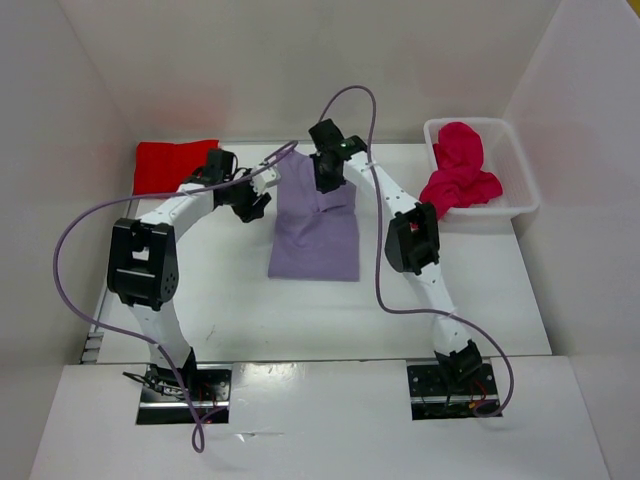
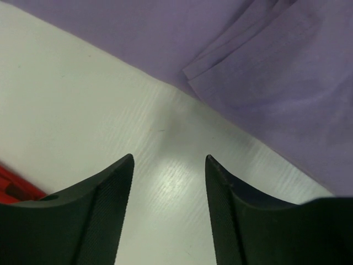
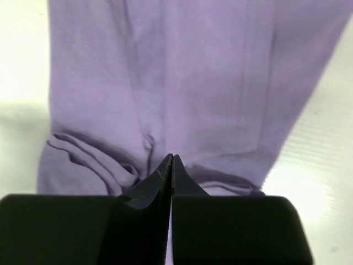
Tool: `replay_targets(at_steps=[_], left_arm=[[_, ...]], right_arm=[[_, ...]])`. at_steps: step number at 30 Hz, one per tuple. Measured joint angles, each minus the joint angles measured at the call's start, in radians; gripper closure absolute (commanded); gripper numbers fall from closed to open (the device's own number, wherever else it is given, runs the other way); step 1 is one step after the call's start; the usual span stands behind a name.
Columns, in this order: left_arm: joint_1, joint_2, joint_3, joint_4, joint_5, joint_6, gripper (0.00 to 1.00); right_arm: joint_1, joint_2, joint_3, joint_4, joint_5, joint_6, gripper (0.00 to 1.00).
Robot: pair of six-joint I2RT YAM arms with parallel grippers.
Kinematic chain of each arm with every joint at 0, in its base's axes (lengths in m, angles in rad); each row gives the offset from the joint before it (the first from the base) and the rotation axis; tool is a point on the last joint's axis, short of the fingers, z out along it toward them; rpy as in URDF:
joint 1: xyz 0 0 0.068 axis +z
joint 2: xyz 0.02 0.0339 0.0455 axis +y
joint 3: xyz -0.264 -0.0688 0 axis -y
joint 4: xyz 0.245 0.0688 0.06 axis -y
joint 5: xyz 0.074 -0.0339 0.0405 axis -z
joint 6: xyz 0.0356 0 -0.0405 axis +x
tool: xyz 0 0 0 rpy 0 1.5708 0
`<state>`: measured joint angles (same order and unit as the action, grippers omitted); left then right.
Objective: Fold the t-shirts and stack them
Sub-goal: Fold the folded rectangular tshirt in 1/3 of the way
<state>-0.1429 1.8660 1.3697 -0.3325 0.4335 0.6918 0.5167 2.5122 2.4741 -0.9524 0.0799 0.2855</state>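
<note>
The pale lavender t-shirt [image 1: 315, 232] lies partly folded at the table's middle. My right gripper [image 1: 325, 188] is at its far part. In the right wrist view the gripper [image 3: 171, 157] is shut with its tips on puckered lavender cloth [image 3: 182, 72], apparently pinching it. My left gripper [image 1: 255, 205] is open and empty over bare table just left of the shirt; the left wrist view shows the gripper [image 2: 169, 157] with the shirt's edge [image 2: 265, 72] beyond it. The bright red t-shirt [image 1: 175, 165] lies folded at the far left. The crimson t-shirt [image 1: 460, 175] is bunched in the bin.
The white plastic bin [image 1: 525, 175] stands at the far right, the crimson shirt hanging over its near-left rim. White walls enclose the table on three sides. A corner of red cloth [image 2: 14, 187] shows beside my left finger.
</note>
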Motion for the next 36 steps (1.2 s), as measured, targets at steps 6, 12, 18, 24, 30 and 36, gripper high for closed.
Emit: replay_targets(at_steps=[6,12,18,24,30,36], left_arm=[[-0.019,-0.004,0.028,-0.068,0.058,-0.112,0.29],[0.018,-0.02,0.161,-0.203,0.173,-0.247,0.16],[0.266,-0.057,0.231,-0.411,0.278,-0.259,0.08],[0.399,0.086,0.272,-0.64,0.296,-0.13,0.0],[0.19,0.028,0.185,-0.522,0.191,-0.223,0.0],[0.022,0.109,0.311,-0.33,0.175,-0.338,0.0]], right_arm=[[-0.005,-0.109,-0.153,-0.019,0.053,0.0,0.81],[-0.083,-0.478,-0.634,0.068,-0.012,-0.004,0.58],[-0.135,-0.675,-0.829,0.192,-0.08,-0.006,0.56],[-0.135,-0.668,-0.9,0.274,-0.161,0.01,0.55],[-0.145,-0.639,-0.913,0.356,-0.209,0.023,0.55],[-0.158,-0.533,-0.913,0.395,-0.235,0.058,0.55]])
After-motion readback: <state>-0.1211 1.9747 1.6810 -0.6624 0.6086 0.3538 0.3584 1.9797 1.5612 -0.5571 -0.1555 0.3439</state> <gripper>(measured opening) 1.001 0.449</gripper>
